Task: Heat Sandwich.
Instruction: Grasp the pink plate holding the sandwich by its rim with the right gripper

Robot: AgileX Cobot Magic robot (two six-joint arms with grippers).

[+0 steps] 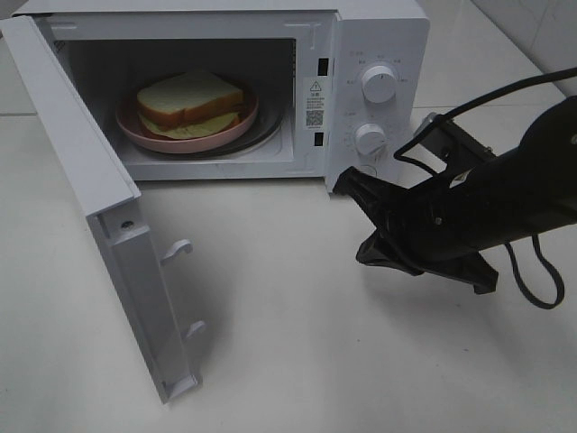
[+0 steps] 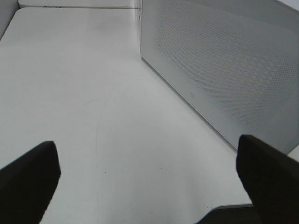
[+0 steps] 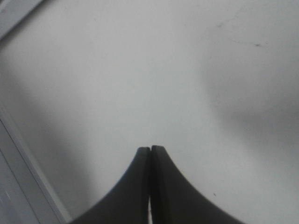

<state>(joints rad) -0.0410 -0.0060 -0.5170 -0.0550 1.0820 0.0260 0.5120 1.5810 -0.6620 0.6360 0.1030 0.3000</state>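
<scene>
The sandwich [image 1: 189, 99] is inside the microwave [image 1: 379, 36], and its door [image 1: 90, 207] is wide open. Next, the door needs a push shut. The right end effector [image 1: 347, 180] is clenched. The left end effector [image 2: 147, 151] is released, maybe beside the door.

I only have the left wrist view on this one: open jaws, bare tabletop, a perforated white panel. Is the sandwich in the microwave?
Observer: Yes. The sandwich sits on a pink plate inside the microwave.
Operator: Is it shut in?
Observer: No. The door stands wide open, swung out to the left of the high view.
Operator: And the other arm?
Observer: The right gripper is shut and holds nothing. It is low at the microwave's front right corner, below the lower knob. Whether it touches the microwave, I cannot tell.
</scene>
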